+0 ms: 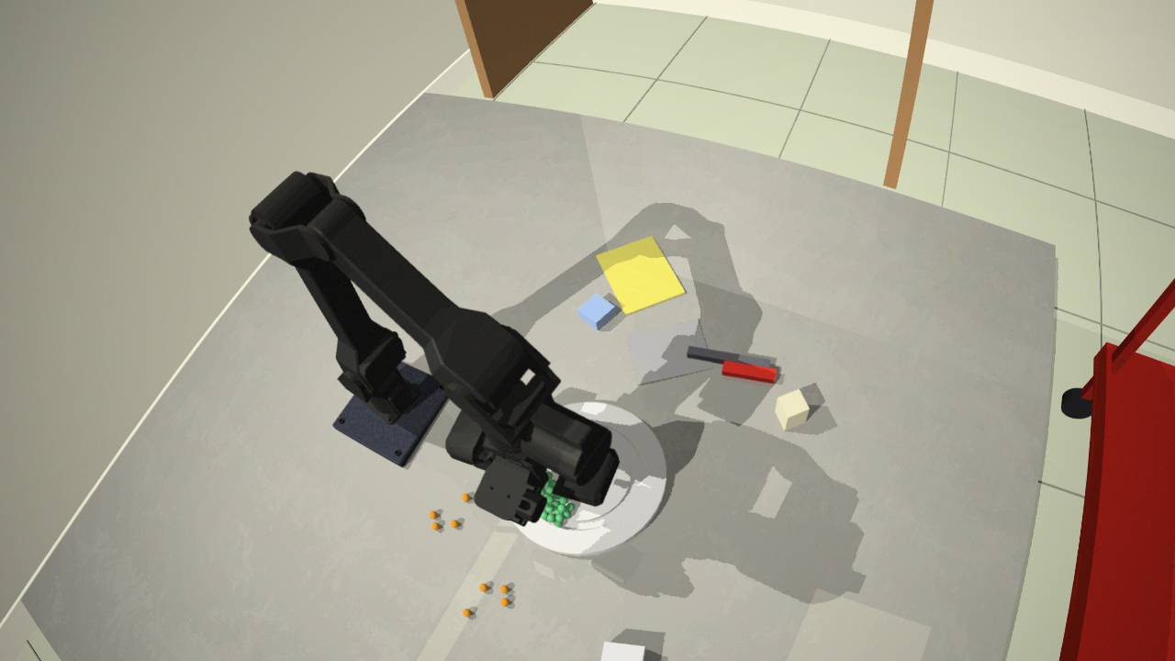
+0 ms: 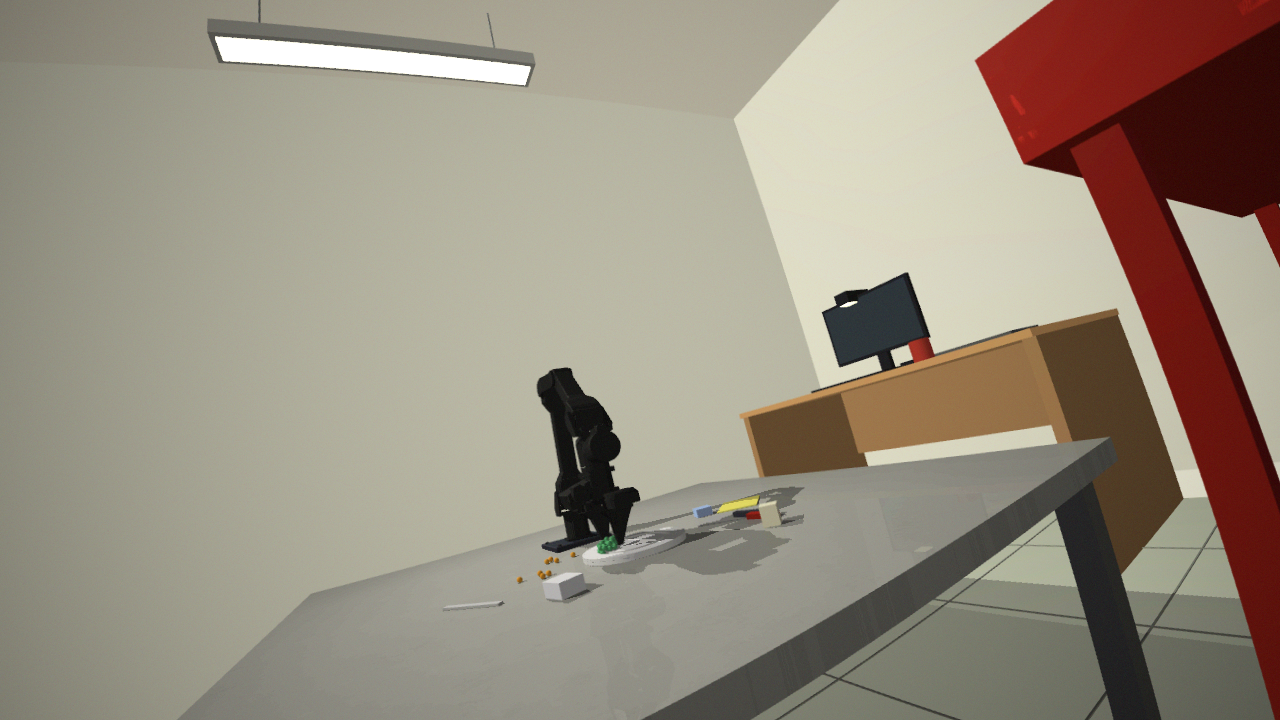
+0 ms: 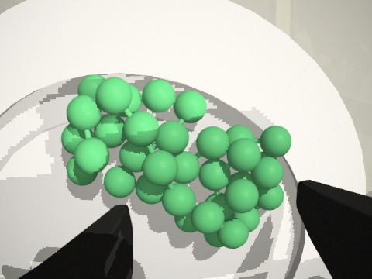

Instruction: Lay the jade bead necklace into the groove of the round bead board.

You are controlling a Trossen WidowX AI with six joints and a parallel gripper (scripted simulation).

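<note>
The jade bead necklace lies in a bunched, partly stacked heap on the round white bead board, near one side of its ring groove. Several beads lie over the groove and others lie inside the ring. My gripper is open, low over the board. In the wrist view its fingers stand on either side of the lower right part of the heap, with a gap to the beads. In the top view the arm hides the fingertips and part of the board.
Orange beads lie beside the board. A white block and a pale strip lie farther off. Across the board are a blue block, yellow sheet, grey sheet, dark bar, red bar and cream block.
</note>
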